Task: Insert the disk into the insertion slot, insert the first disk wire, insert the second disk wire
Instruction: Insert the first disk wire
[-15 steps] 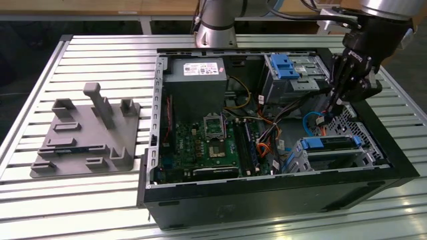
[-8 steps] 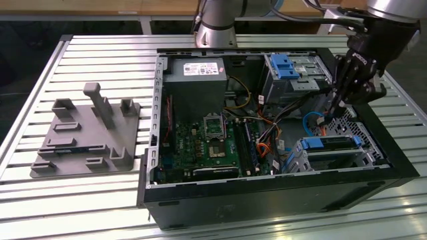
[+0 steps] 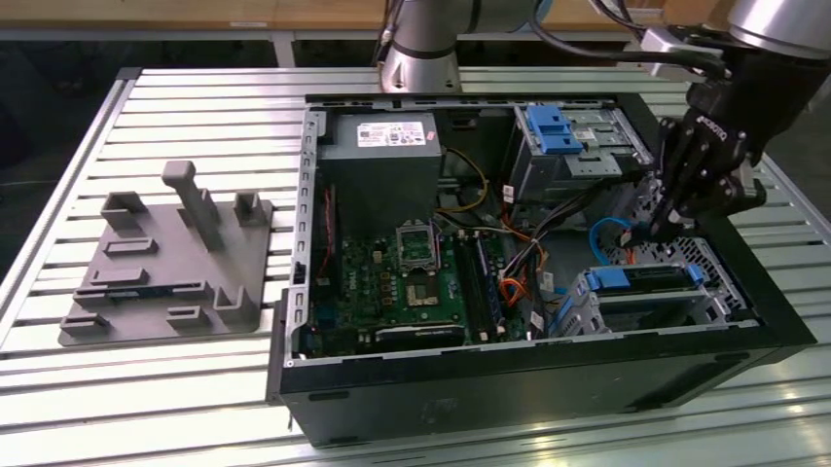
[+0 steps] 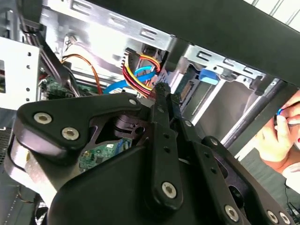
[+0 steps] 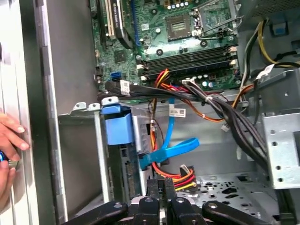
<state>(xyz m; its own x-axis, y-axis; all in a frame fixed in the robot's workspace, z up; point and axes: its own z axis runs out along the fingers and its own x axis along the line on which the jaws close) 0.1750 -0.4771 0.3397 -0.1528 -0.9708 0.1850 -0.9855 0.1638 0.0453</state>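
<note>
We saw an open case [image 3: 520,389] lying on the slatted tabletop [image 3: 195,389], with a grey fixture [image 3: 169,263] beside it, on the exterior view's left. The disk [image 3: 645,279] sat already inside the slot [image 3: 711,292], in the corner of the case on the exterior view's right. Its blue frame showed at the open end of the slot.

The claw [image 3: 663,232] reached down into the case, just beside the slot, between it and the grey bay [image 3: 559,131]. In both wrist views its fingers [image 5: 154,190] were together, with almost no gap between them. Their tips were at a bundle of red, yellow and black wires [image 5: 176,173]. We could not tell if the tips pinched this bundle or only touched it.

A flat blue cable [image 5: 171,150] curved just beside the bundle, and its end was near the back of the disk. We could not tell if this cable was plugged in.

In the first wrist view a person's hand [image 5: 9,140] was outside the wall of the case and held a small object.
</note>
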